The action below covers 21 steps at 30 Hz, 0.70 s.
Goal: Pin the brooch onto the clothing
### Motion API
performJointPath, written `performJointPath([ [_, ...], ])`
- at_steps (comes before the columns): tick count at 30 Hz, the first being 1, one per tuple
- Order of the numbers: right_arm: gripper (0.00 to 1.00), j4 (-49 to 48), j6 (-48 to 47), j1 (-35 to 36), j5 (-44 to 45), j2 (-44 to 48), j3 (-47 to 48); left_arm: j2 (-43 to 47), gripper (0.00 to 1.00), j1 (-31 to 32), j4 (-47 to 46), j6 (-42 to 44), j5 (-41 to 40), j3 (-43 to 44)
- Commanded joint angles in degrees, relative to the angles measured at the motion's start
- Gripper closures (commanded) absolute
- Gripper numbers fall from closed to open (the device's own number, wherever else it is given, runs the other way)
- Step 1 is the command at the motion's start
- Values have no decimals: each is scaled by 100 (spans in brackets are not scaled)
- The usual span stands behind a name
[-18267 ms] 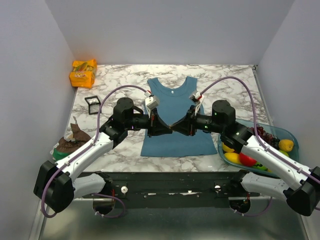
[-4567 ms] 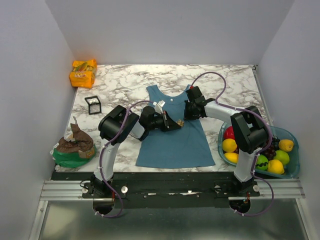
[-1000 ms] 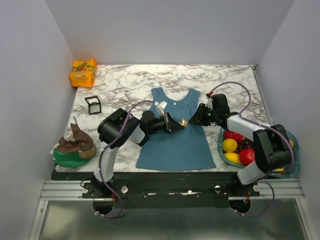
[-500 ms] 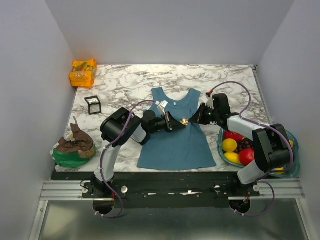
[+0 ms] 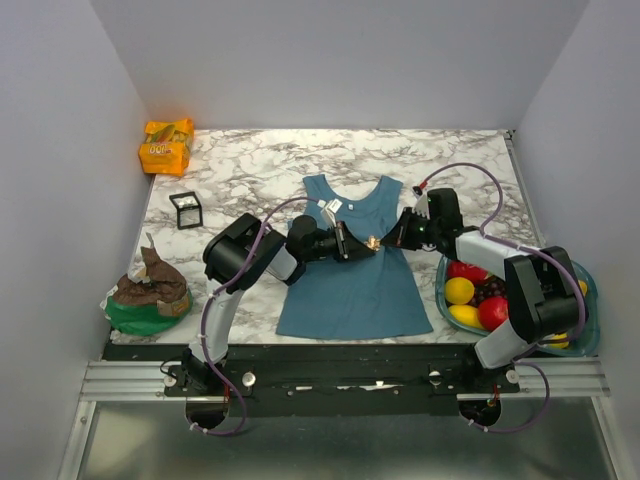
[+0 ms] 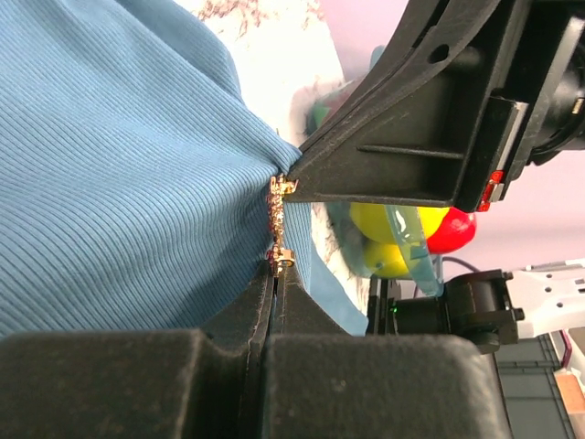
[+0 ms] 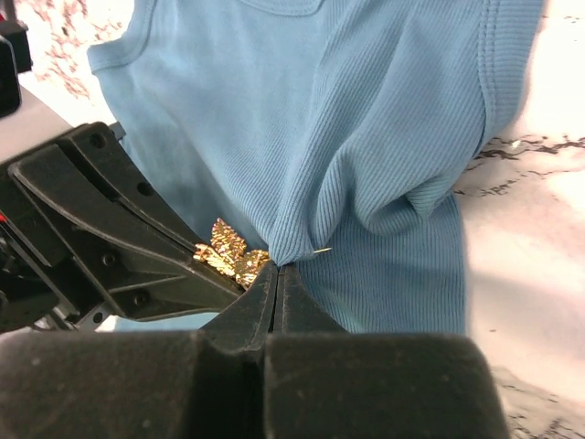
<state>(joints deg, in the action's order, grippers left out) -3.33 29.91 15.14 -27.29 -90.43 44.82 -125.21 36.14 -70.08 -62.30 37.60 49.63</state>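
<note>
Left tool (image 5: 358, 247): fingers together, clamped on small gold-coloured leafy metal brooch (image 6: 277, 224). It grips the brooch by one end at the very fingertips, which leaves the rest of the piece free to face right toward the cloth.

Brooch sits mid-scene, pressed against a raised ridge in the chest area of the teal-blue ribbed sleeveless tank top (image 5: 345, 290). Tank top lies on the white-and-grey marbled tabletop (image 5: 250, 160), neck far, hem near, and looks flat apart from that ridge.

Right tool (image 5: 390, 240): fingers together, clamped on the ridge of fabric, almost tip to tip with the left tool.

My reading: the pinched fold gives the pin a firm double layer to pierce and stops the soft cloth sliding away.

Thin pin tip (image 7: 320, 250) shows just right of the fold, so the point appears to be through. Clasp shut or not: cannot tell.

Clear blue plastic tray of fruit (image 5: 593, 285) at right edge, not involved.
</note>
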Motion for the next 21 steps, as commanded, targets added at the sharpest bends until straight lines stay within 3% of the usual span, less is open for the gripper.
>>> performJointPath([
  [1,99,175,-301,112,-558,-194,62,-57,100,192,363,341,493,425],
  [6,99,533,-784,112,-760,-141,159,23,100,183,996,631,590,574],
  [8,95,745,-881,104,-699,-10,220,110,100,165,1058,684,494,522],
  [16,55,1388,-935,42,-154,781,282,207,100,25,1023,632,616,425],
  [21,48,1450,-750,-221,162,1221,115,251,100,7,1128,746,678,434],
])
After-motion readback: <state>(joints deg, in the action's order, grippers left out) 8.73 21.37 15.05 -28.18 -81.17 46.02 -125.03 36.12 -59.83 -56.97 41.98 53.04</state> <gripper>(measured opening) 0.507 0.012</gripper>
